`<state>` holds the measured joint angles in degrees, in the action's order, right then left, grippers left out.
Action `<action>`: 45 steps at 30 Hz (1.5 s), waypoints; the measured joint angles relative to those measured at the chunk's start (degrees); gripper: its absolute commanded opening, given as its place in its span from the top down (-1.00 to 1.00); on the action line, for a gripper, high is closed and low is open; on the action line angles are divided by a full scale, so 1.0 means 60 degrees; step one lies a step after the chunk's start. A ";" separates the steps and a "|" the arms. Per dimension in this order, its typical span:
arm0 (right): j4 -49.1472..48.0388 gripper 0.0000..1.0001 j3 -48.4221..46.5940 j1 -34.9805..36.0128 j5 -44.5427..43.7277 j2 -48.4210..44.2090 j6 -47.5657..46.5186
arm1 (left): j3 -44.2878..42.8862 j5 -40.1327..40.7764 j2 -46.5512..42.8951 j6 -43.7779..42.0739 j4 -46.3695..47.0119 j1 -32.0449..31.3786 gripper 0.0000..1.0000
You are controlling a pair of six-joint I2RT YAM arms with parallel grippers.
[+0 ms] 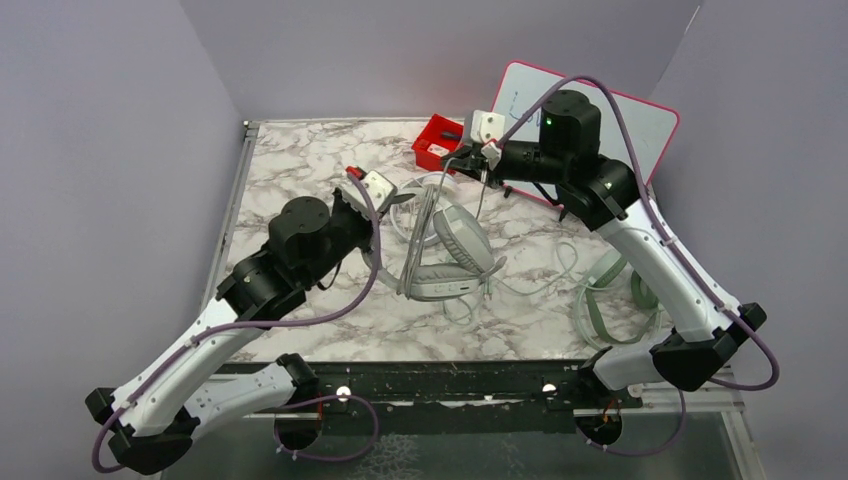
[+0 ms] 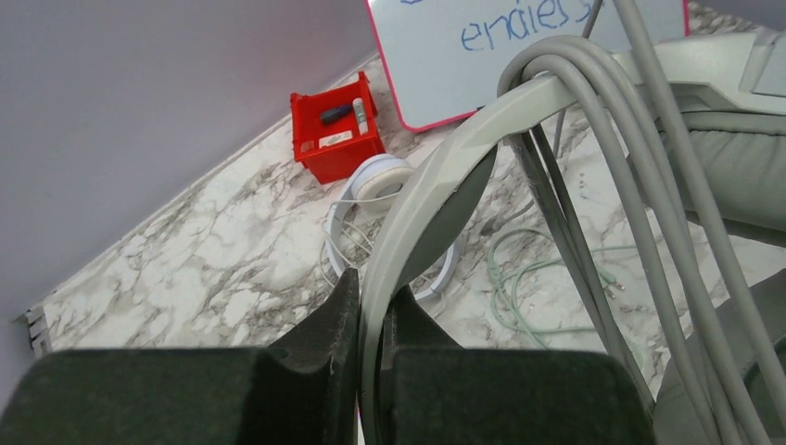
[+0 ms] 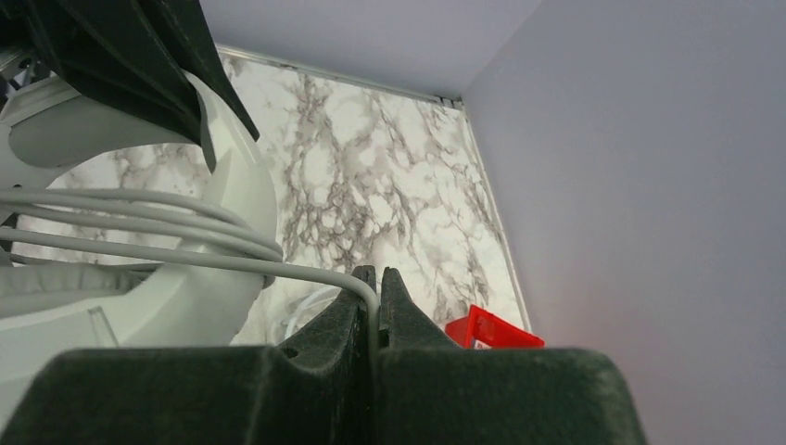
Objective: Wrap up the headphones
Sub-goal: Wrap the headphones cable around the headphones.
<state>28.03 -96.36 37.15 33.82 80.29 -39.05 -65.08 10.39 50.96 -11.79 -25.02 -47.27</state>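
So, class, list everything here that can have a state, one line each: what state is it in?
left gripper, shut on the headband of the grey headphones.
right gripper, shut on the grey cable.
grey cable, partly wound round the headband.
mint headphones, flat on the table, cable loose.
white headphones, flat on the table, unwrapped.
red bin, open-topped, small items inside.
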 measured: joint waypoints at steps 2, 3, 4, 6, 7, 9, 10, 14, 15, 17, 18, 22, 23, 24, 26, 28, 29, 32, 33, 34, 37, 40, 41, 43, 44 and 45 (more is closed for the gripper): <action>-0.0113 0.99 0.0000 -0.0157 0.0448 0.0025 0.0302 | 0.0000 -0.0146 -0.0237 0.0138 0.0095 0.0000 1.00; -0.0178 0.99 0.0000 -0.0219 0.0685 0.0051 0.0426 | 0.0000 -0.0222 -0.0368 0.0251 0.0171 0.0000 1.00; -0.0273 0.98 0.0000 -0.0270 0.0951 0.0084 0.0568 | 0.0000 -0.0284 -0.0474 0.0310 0.0233 0.0004 1.00; -0.0546 0.90 0.0069 -0.0313 0.1483 0.0120 0.0892 | -0.0011 -0.0408 -0.0608 0.0452 0.0277 0.0004 1.00; -0.0699 0.88 0.0146 -0.0328 0.1727 0.0120 0.1093 | -0.0015 -0.0506 -0.0670 0.0539 0.0273 0.0004 1.00; -0.1053 0.86 0.0313 -0.0379 0.2237 0.0131 0.1501 | -0.0076 -0.0772 -0.0696 0.0743 0.0259 0.0000 1.00; -0.1191 0.85 0.0368 -0.0408 0.2481 0.0168 0.1687 | -0.0127 -0.0878 -0.0692 0.0831 0.0255 0.0000 1.00; -0.1719 0.80 0.0393 -0.0506 0.3432 0.0506 0.2477 | -0.0310 -0.1198 -0.0692 0.1202 0.0277 0.0000 1.00; -0.1898 0.80 0.0444 -0.0528 0.3639 0.0586 0.2703 | -0.0335 -0.1282 -0.0692 0.1330 0.0295 0.0000 1.00; -0.2441 0.80 0.0754 -0.0634 0.4040 0.0688 0.3231 | -0.0372 -0.1417 -0.0692 0.1545 0.0324 0.0000 1.00; -0.2790 0.79 0.0994 -0.0707 0.4248 0.0710 0.3574 | -0.0412 -0.1479 -0.0688 0.1672 0.0342 0.0000 1.00; -0.4798 0.76 0.2197 -0.1013 0.4692 0.0852 0.5129 | -0.0794 -0.1650 -0.0663 0.2240 0.0601 -0.0026 1.00; -0.5391 0.79 0.2444 -0.1045 0.4754 0.0958 0.5632 | -0.1035 -0.1665 -0.0637 0.2408 0.0736 -0.0036 1.00; -0.6036 0.84 0.2667 -0.1078 0.4816 0.1093 0.6164 | -0.1220 -0.1672 -0.0616 0.2514 0.0845 -0.0044 1.00; -0.7431 0.92 0.2947 -0.1089 0.4969 0.1512 0.7482 | -0.1679 -0.1668 -0.0557 0.2747 0.1111 -0.0044 1.00; -0.8903 0.98 0.2980 -0.1071 0.5107 0.1949 0.8914 | -0.2098 -0.1548 -0.0463 0.2922 0.1060 -0.0026 1.00; -0.9551 0.99 0.2998 -0.0984 0.5107 0.2087 0.9530 | -0.2204 -0.1519 -0.0393 0.2932 0.1060 -0.0015 1.00; -1.1067 0.97 0.3231 -0.0827 0.4962 0.2335 1.1009 | -0.2590 -0.1421 -0.0055 0.2994 0.1009 -0.0036 1.00; -1.1351 0.95 0.3300 -0.0794 0.4856 0.2382 1.1315 | -0.2772 -0.1300 0.0091 0.2987 0.0969 -0.0036 1.00; -1.1591 0.91 0.3344 -0.0758 0.4710 0.2433 1.1581 | -0.2907 -0.1173 0.0197 0.2983 0.0943 -0.0033 1.00; -1.2360 0.88 0.3617 -0.0678 0.4197 0.2495 1.2240 | -0.3246 -0.0648 0.0448 0.2954 0.0885 -0.0033 1.00; -1.3154 0.88 0.4080 -0.0608 0.3679 0.2495 1.2622 | -0.3716 0.0127 0.0747 0.2881 0.0583 -0.0033 1.00; -1.3351 0.89 0.4226 -0.0586 0.3537 0.2495 1.2688 | -0.3810 0.0321 0.0816 0.2856 0.0492 -0.0036 1.00; -1.3737 0.89 0.4517 -0.0565 0.3282 0.2499 1.2779 | -0.3985 0.0739 0.0954 0.2765 0.0328 -0.0036 1.00; -1.3901 0.89 0.4637 -0.0565 0.3184 0.2503 1.2826 | -0.4065 0.0863 0.1016 0.2718 0.0244 -0.0036 1.00; -1.4090 0.85 0.4732 -0.0565 0.3096 0.2517 1.2870 | -0.4200 0.0976 0.1115 0.2645 0.0124 -0.0036 1.00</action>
<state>-56.51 -67.96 33.76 52.40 95.39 38.17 -90.28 16.25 57.65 4.08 -24.27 -47.48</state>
